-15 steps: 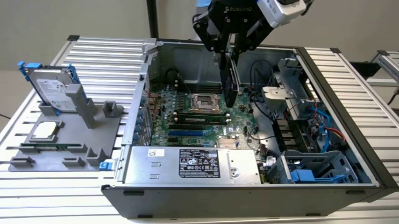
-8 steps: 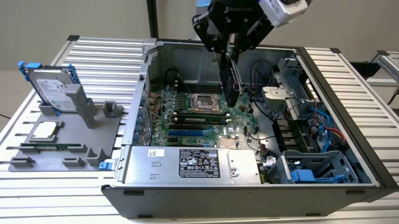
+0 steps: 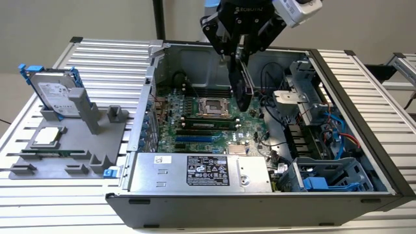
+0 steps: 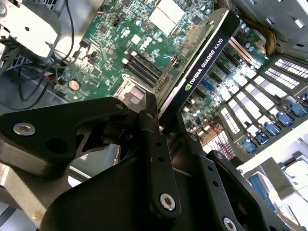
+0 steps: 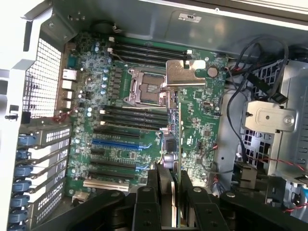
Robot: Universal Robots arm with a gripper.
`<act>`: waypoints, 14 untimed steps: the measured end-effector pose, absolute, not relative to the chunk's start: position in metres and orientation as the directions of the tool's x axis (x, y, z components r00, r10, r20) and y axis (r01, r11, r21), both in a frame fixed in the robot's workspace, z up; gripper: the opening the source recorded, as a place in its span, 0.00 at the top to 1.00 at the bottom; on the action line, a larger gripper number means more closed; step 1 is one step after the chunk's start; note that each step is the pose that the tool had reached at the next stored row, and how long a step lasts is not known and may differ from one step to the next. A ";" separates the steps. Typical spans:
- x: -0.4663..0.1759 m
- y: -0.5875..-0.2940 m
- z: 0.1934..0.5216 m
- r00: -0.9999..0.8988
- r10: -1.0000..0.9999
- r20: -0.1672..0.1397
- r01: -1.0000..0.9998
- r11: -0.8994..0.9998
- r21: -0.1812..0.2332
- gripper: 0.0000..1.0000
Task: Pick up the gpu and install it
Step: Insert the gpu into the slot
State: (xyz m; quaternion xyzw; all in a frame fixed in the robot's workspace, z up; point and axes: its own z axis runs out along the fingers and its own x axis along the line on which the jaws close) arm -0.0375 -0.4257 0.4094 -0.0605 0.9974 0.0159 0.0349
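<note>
Black two-fingered gripper (image 3: 242, 51) is hanging over the far half of the open dark grey computer case (image 3: 351, 97), and its jaws are pinching the upper edge of the gpu (image 3: 242, 85), a flat rectangular card with a green circuit board on one face and a black cooler on the other. The card is hanging edge-on and nearly upright inside the case opening, above the green motherboard (image 3: 195, 122) and not seated in any slot. In the second wrist view the black fingers (image 4: 153, 139) are pressing on both faces of the gpu (image 4: 199, 65), which is reaching out over the motherboard (image 4: 115, 43). In the first wrist view the gpu (image 5: 172, 139) is showing as a thin edge running from the gripper (image 5: 168, 185) to its silver metal end bracket (image 5: 185, 74), just beside the square silver processor socket (image 5: 144, 86). Well apart, toward the exterior view's left, a silver hard drive in a blue frame (image 3: 55, 92) is standing upright at the far end of a grey plastic fixture (image 3: 71, 141) on the white slatted table (image 3: 104, 58).
</note>
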 end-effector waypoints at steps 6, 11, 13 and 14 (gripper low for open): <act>-0.038 -0.426 0.410 -0.984 -0.163 -0.071 -0.165 0.986 0.028 1.00; -0.038 -0.426 0.410 -0.977 -0.202 -0.071 -0.205 0.978 0.028 1.00; -0.038 -0.426 0.410 -0.973 -0.217 -0.071 -0.220 0.975 0.028 1.00; -0.038 -0.426 0.410 -0.972 -0.225 -0.071 -0.227 0.973 0.028 1.00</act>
